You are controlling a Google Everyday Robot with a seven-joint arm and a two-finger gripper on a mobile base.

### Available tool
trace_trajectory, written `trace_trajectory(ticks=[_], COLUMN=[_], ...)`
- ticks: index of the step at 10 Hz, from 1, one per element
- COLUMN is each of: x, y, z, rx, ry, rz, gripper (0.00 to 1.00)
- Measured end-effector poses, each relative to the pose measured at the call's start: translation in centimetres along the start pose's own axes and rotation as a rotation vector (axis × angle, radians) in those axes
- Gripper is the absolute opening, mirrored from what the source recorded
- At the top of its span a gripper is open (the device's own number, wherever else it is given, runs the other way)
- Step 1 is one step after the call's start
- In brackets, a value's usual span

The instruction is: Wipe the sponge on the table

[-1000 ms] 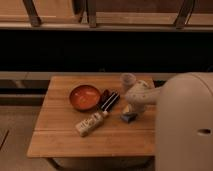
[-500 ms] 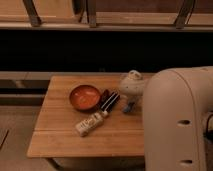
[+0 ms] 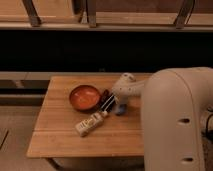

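Observation:
The table (image 3: 60, 135) has a light-brown plank top. A small pale-blue sponge (image 3: 120, 109) rests on it just right of the orange bowl (image 3: 84, 96). My gripper (image 3: 120, 104) points down from the white wrist (image 3: 127, 87) directly over the sponge and is shut on it, pressing it to the wood. The big white arm housing (image 3: 175, 120) hides the right part of the table.
A black elongated object (image 3: 107, 102) lies between the bowl and the sponge. A tan-and-white oblong carton (image 3: 90, 124) lies slantwise in front of them. Dark shelving and wooden rails run behind the table.
The gripper and the sponge have slid left and slightly back across the table toward the bowl. The arm housing now fills more of the right side.

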State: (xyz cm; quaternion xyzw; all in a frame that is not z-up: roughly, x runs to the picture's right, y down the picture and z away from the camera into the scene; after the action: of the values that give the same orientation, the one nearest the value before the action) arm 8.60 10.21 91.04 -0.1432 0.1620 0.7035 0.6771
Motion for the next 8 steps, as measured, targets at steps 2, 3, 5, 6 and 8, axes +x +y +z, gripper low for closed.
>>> trace_trajectory(ticks=[2, 3, 5, 6, 8], x=[1.8, 2.9, 6.2, 7.6, 9.4], y=[2.8, 3.5, 2.7, 1.4, -2.4], z=[-0.4, -0.4, 0.5, 0.8, 1.5], rx=[-0.046, -0.049, -0.001, 0.034, 0.127], ry=[0.017, 0.031, 0.094, 0.126, 0.18], rz=[-0.052, -0.086, -0.153, -0.164, -0.151], gripper=[0.0, 0.0, 0.0, 0.0, 0.0])
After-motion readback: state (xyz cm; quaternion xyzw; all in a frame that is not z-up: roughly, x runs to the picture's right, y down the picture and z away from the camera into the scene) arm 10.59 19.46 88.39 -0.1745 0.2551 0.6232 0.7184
